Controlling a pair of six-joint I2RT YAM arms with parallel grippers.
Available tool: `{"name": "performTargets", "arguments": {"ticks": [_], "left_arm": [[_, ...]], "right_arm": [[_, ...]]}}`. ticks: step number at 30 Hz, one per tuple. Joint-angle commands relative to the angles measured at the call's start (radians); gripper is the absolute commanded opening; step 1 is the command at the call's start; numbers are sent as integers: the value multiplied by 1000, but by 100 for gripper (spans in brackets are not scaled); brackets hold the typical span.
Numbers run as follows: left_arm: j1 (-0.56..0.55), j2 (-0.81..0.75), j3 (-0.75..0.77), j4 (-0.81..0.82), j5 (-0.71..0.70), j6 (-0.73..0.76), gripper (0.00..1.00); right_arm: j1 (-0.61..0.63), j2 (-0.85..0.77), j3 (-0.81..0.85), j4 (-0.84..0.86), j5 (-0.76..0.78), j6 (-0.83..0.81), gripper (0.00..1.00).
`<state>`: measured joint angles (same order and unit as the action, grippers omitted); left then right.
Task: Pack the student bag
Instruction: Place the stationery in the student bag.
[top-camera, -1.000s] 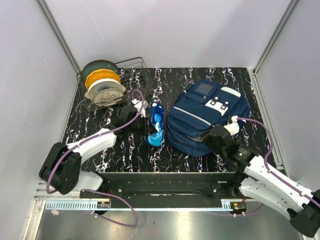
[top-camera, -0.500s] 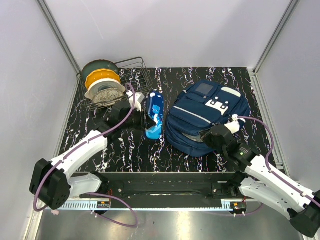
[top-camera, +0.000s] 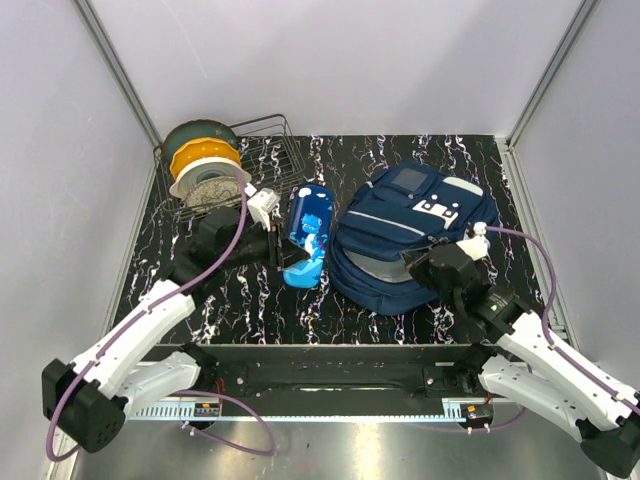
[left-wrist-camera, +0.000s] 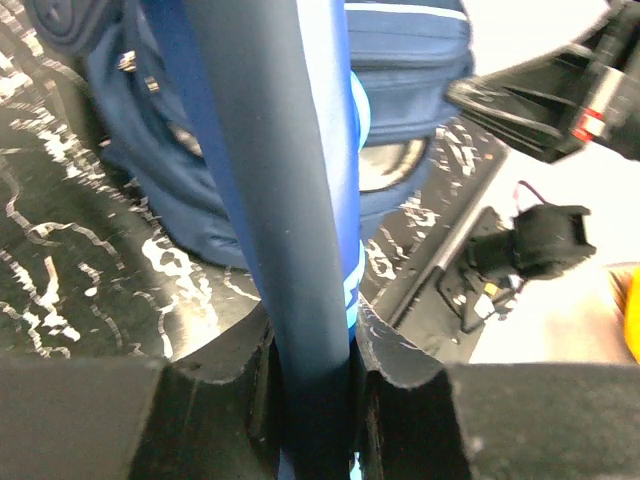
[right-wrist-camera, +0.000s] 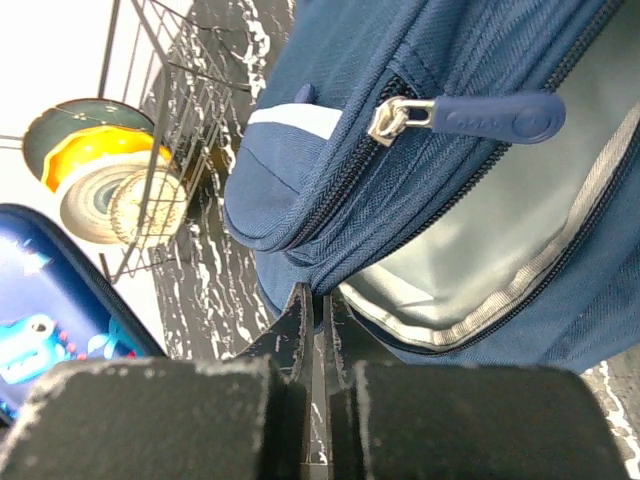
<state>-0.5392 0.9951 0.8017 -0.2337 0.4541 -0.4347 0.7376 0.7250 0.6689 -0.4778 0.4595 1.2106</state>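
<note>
Since a second ago the left claw (top-camera: 288, 256) has lifted the pencil case (top-camera: 308, 222) and tipped it up, its jaws clamped on the case's lower end. The student bag (top-camera: 415, 225) lies on the counter (top-camera: 250, 300) right of centre, its grey-lined mouth gaping. The right claw (top-camera: 418, 266) pinches the far rim of that opening, fingers nearly together.
</note>
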Motion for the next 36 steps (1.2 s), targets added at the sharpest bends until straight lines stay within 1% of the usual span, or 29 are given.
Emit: {"name": "performTargets", "arguments": {"ticks": [1, 3, 4, 5, 9, 10, 12, 13, 15, 18, 20, 24, 26, 27, 28, 30, 32, 33, 35, 36], "left_arm": [[2, -75, -12, 105, 258, 10, 0], [1, -75, -24, 128, 342, 2, 0], [-1, -70, -27, 138, 410, 1, 0], [-1, -67, -27, 137, 438, 4, 0], [-7, -33, -24, 91, 566, 37, 0], [-10, -21, -27, 89, 634, 39, 0], [-22, -18, -35, 79, 688, 39, 0], [-27, -19, -39, 67, 757, 48, 0], [-50, -30, -62, 63, 810, 50, 0], [-93, -61, -99, 63, 776, 28, 0], [-129, -36, -123, 100, 768, -5, 0], [-200, 49, -144, 140, 701, -61, 0], [-217, 72, -157, 209, 677, -103, 0], [-219, 98, -167, 241, 663, -163, 0], [-219, 115, -174, 322, 652, -191, 0], [-220, 161, -182, 367, 603, -237, 0], [-222, 191, -188, 450, 578, -274, 0], [-222, 226, -190, 537, 566, -330, 0], [-222, 276, -171, 591, 558, -370, 0], [-222, 328, -162, 652, 554, -412, 0]], "right_arm": [[11, -18, 113, 65, 17, -28, 0], [11, -15, 136, 73, 42, -34, 0], [11, -13, 144, 79, 47, -43, 0], [9, -7, 149, 97, 50, -49, 0], [11, 28, 187, 117, 59, -69, 0], [9, 36, 192, 122, 61, -75, 0], [9, 60, 196, 139, 59, -79, 0], [9, 66, 196, 143, 59, -85, 0], [6, 82, 202, 151, 68, -97, 0], [0, 93, 204, 162, 71, -111, 0], [0, 102, 205, 172, 70, -117, 0], [0, 116, 218, 188, 61, -126, 0], [0, 116, 218, 197, 51, -128, 0], [0, 116, 218, 200, 47, -128, 0], [-1, 114, 216, 202, 45, -128, 0], [0, 111, 215, 208, 36, -129, 0], [0, 108, 216, 211, 18, -135, 0], [0, 108, 216, 211, 13, -135, 0], [-1, 108, 210, 211, -5, -135, 0], [0, 105, 209, 212, -15, -131, 0]]}}
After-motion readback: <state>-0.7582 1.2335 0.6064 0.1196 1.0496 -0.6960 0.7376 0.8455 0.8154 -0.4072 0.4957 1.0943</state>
